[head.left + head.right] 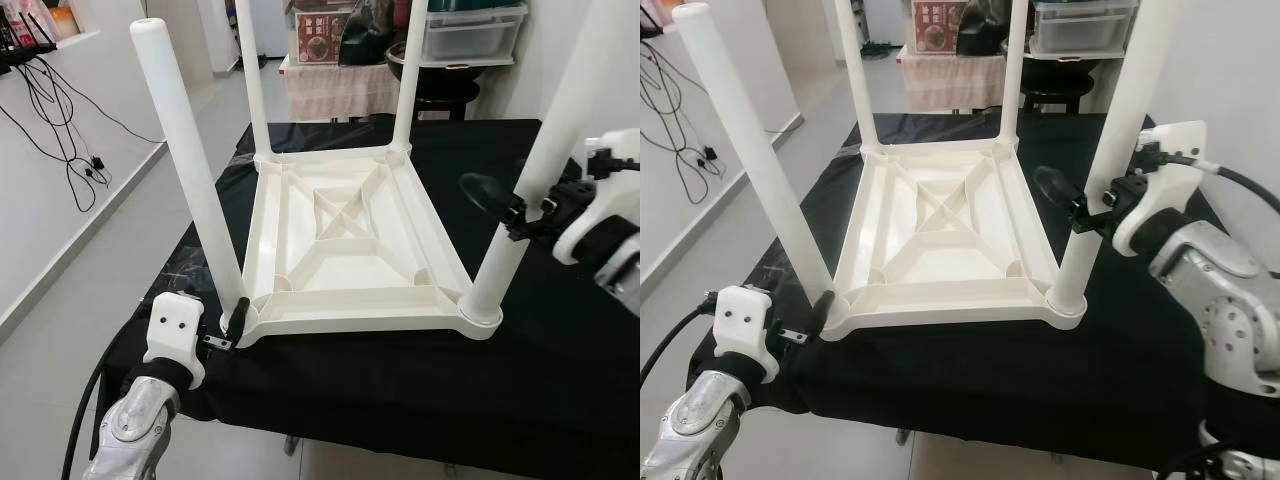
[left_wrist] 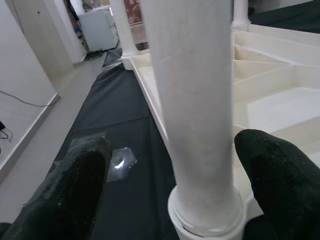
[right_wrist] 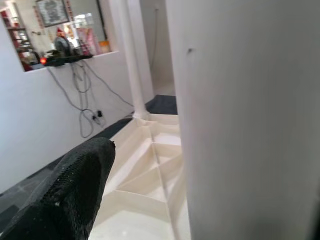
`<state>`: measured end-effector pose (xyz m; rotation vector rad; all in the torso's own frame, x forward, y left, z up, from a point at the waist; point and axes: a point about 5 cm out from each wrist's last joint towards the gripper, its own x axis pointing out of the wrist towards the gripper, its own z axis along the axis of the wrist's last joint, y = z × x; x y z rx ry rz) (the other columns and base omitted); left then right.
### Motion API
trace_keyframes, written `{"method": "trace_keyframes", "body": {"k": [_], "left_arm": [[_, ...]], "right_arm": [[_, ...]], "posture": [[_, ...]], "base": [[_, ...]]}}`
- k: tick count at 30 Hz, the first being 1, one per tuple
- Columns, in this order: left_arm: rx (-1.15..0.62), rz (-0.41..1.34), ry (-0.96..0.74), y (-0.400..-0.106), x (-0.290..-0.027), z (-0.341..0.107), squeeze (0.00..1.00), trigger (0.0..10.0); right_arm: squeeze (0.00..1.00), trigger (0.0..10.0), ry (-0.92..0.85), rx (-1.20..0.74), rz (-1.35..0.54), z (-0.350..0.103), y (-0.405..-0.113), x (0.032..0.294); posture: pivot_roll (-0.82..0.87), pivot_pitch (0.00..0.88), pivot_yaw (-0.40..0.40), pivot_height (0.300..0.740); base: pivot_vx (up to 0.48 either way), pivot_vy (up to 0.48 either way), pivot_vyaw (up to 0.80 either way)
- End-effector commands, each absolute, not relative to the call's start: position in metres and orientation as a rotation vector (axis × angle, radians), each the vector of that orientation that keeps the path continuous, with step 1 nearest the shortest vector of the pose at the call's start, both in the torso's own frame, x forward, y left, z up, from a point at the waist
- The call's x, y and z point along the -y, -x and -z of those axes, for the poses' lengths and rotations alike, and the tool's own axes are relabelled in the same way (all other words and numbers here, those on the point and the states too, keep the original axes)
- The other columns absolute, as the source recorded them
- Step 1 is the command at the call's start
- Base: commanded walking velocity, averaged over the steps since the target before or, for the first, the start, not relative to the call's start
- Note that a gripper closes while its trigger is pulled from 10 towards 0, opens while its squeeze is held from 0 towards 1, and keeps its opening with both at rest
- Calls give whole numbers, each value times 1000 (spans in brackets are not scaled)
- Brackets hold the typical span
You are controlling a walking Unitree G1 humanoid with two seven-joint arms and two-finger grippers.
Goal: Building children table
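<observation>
Left gripper [image 2: 170, 185]: low at the near left corner of the table; fingers [image 2: 75, 185] spread on either side of the near left leg [image 1: 190, 160], at its base
Table [image 1: 350, 235]: white plastic, upside down on a black cloth [image 1: 400, 380]; four legs pointing up; ribbed underside with a cross showing
Near right leg [image 1: 1110, 150]: seated in its corner socket
Right gripper [image 1: 1080, 205]: partway up the near right leg; one finger [image 1: 1052, 186] on the inner side; fingers spread around the leg
</observation>
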<state>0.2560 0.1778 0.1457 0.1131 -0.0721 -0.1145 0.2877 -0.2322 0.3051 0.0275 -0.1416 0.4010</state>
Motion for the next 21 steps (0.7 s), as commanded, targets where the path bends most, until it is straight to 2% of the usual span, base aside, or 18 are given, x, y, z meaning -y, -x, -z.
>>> {"method": "trace_keyframes", "body": {"k": [1,9,18,21], "left_arm": [[65,75,-143,-258,-188,-144,0,10000],[96,47,-82,-282,-201,-143,0,10000],[54,15,-65,-299,-216,-128,0,10000],[22,0,-13,-301,-221,-115,0,10000]], "right_arm": [[0,10000,-18,154,-419,-306,-289,226],[0,10000,-28,180,-456,-309,-295,213],[0,10000,-20,219,-443,-318,-298,214],[0,10000,-15,236,-430,-323,-300,216]], "posture": [[-151,83,23,740],[-152,84,25,740],[-161,90,25,740],[-167,95,23,740]], "base": [[0,0,0],[0,0,0],[0,0,0],[0,0,0]]}}
